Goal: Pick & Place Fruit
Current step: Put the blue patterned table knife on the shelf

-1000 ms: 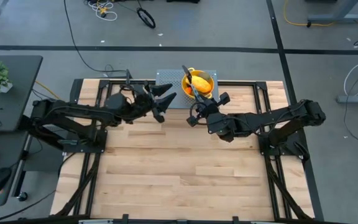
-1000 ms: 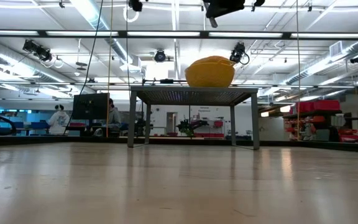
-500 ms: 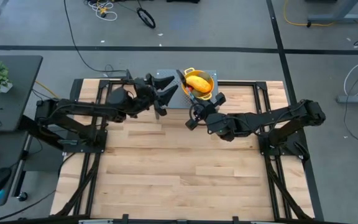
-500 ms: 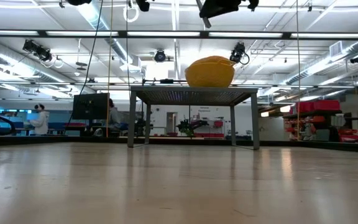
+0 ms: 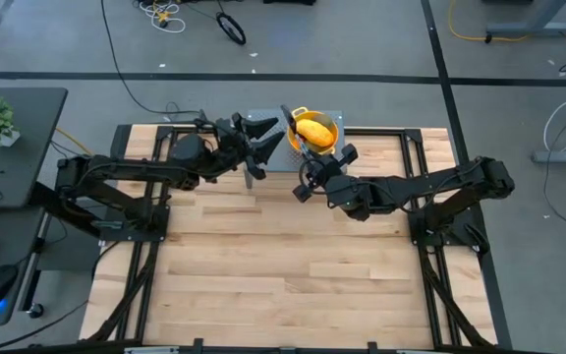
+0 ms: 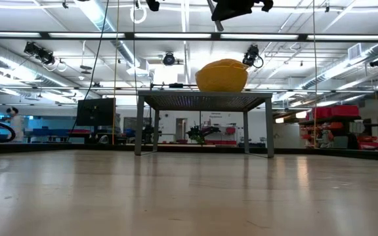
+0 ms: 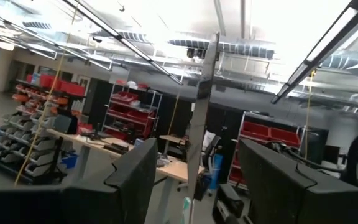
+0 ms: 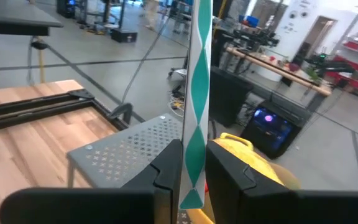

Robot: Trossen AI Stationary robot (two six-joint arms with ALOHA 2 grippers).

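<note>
Beside the metal rack (image 5: 263, 138) at the far edge of the counter (image 5: 263, 256), the left pincer (image 5: 261, 138) is hovering with its fingers standing apart; a thin reflective strip is showing between them in its wrist view, though whether they are touching it is unclear. Just right of it, the yellow colander (image 5: 314, 133) is holding the yellow-orange fruit (image 5: 314, 129). Nearer still, the right pincer (image 5: 308, 157) is pinching a slim green-patterned knife (image 8: 197, 93), blade reaching over the colander. The fruit is lying directly ahead of this pincer, so the right arm looks closer.
</note>
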